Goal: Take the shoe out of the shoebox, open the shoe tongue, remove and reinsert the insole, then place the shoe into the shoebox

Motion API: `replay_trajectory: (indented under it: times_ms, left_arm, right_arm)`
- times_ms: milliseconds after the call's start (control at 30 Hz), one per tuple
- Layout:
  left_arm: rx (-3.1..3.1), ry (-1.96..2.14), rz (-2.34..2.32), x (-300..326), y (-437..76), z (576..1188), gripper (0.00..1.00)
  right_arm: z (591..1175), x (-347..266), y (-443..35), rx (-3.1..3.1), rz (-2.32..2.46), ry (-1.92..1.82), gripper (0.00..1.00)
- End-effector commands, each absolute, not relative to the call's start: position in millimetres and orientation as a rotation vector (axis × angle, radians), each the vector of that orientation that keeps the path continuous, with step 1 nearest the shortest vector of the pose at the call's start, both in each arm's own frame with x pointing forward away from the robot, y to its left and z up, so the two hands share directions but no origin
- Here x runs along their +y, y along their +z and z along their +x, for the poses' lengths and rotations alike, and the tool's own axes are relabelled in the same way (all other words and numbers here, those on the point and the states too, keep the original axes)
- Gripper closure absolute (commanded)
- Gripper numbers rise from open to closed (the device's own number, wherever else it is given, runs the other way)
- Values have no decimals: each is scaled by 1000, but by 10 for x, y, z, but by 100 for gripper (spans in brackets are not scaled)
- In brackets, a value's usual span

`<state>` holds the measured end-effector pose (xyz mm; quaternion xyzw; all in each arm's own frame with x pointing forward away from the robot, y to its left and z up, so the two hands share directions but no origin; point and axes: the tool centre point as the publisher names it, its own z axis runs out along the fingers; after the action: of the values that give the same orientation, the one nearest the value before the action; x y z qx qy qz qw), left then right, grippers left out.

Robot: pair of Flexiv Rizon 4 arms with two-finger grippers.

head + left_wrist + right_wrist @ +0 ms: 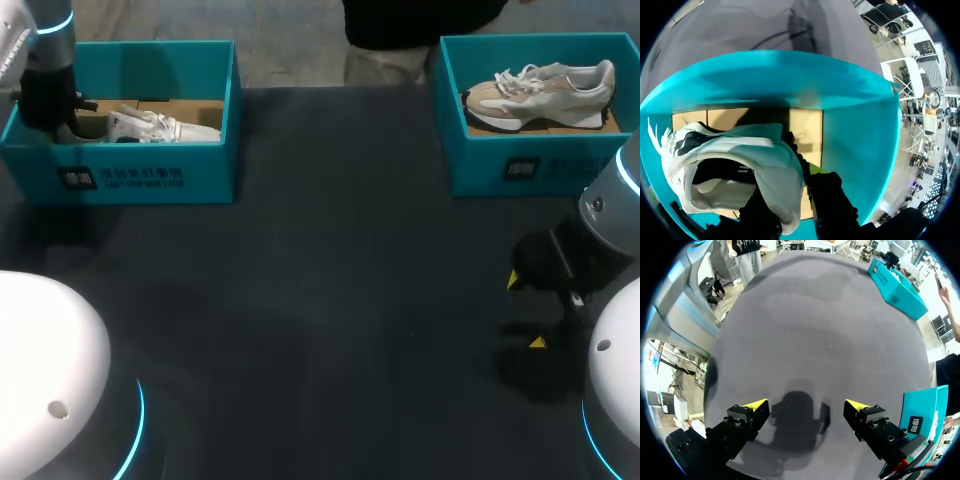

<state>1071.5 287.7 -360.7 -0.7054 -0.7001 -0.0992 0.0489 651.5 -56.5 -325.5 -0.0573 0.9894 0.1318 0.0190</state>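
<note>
A white shoe (160, 126) lies in the teal shoebox (150, 170) at the table's far left. My left gripper (60, 120) reaches down into that box at the shoe's heel end. In the left wrist view the shoe's heel collar (785, 190) sits between the two fingers, so the left gripper (795, 210) is shut on the white shoe (740, 155), which rests on the box's cardboard floor. My right gripper (527, 311) hangs over the table at the front right; its yellow-tipped fingers stand wide open around nothing (806, 406).
A second teal shoebox (520, 165) at the far right holds a beige shoe (540, 92). Its corner (922, 415) shows beside my right gripper. The dark table top (330, 280) stretches between the two boxes.
</note>
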Motion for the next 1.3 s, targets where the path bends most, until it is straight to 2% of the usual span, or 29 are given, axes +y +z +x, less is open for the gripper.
replay_trajectory:
  times_ms: [33,1033,1067,1200,1233,1300]
  left_arm:
    - [-2133,-292,-2137,2884,-3662,10758,100]
    - [-2126,-216,-2167,2910,-3859,10743,100]
    - [-2129,-211,-2166,2913,-3861,10744,98]
    - [-2144,-201,-2166,2922,-3863,10745,50]
    - [-2150,-199,-2170,2925,-3851,10743,32]
    - [-2168,-200,-2180,2924,-3822,10743,11]
  right_arm:
    - [6502,-564,-3257,3070,-177,404,0]
    - [6502,-564,-3257,3070,-177,404,0]
    - [6502,-564,-3257,3070,-177,404,0]
    - [6502,-564,-3257,3070,-177,404,0]
    - [6502,-564,-3257,3070,-177,404,0]
    - [6502,-564,-3257,3070,-177,404,0]
